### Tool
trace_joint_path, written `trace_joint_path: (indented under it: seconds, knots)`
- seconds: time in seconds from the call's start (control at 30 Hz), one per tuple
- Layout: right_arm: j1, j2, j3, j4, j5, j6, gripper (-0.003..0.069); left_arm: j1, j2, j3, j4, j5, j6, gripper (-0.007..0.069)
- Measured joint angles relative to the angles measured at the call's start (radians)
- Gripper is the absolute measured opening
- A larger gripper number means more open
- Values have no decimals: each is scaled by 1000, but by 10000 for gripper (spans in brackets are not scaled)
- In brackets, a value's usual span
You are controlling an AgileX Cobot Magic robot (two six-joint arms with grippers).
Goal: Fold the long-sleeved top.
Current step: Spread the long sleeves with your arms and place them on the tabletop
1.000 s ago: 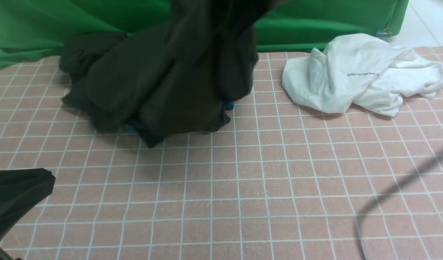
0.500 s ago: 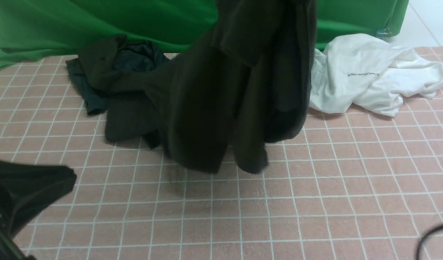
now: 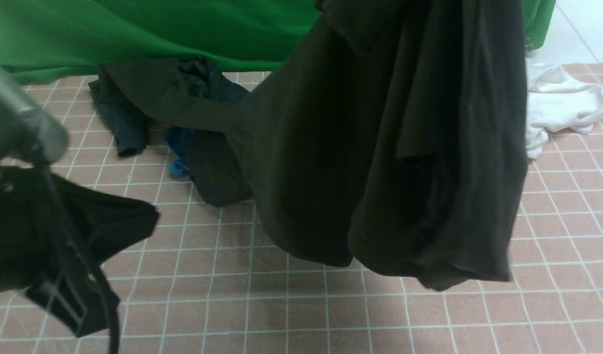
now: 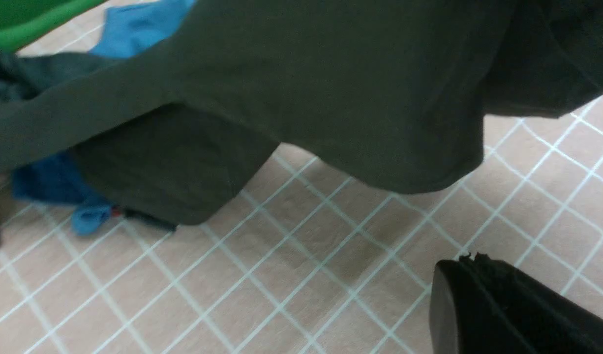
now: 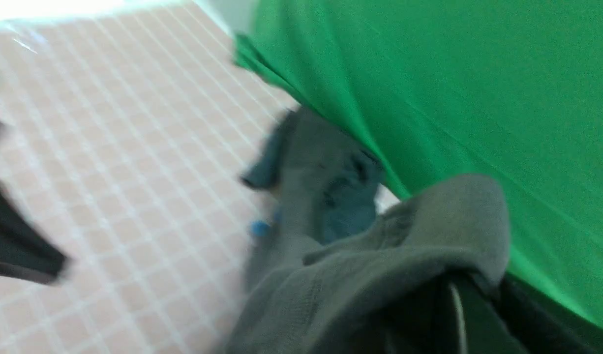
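Right hand [image 5: 450, 314] above hanging long-sleeved top [image 3: 380, 147]

Four pieces of clothing are showing: one brownish-black top [image 3: 390, 147], one greenish-black shirt [image 3: 124, 123], one white tee [image 3: 562, 103] and one blue piece [image 3: 177, 164], which is lying too far hidden to tell its kind. One green cloth [image 3: 134, 29] and one tiled mat [image 3: 282, 314] are making up the rest, and one arm [image 3: 16, 132] is showing in the front view.
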Motion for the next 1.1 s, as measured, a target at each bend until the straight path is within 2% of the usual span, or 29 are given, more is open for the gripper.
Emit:
trace_joint_path:
  seconds: [0.17,0.33,0.47,0.6,0.73,0.9,1.1]
  knots:
    - [85,44,-5,40,-34,-6,55,0,3,-24,11,31,16,21]
    - [163,174,-8,66,-191,-7,55,0,-57,-34,99,79,-36,21]
    - [174,239,-8,72,-246,-7,55,0,-115,-35,135,116,-48,21]
    - [143,284,-8,45,-251,-3,55,0,-170,-35,181,153,-74,21]
    - [70,308,-8,10,-247,17,55,0,-185,-35,204,156,-86,21]
    - [6,304,-8,-14,-232,23,55,0,-185,22,154,96,-88,21]
    - [-62,197,-8,-264,-89,127,55,0,-160,146,-9,15,-7,21]
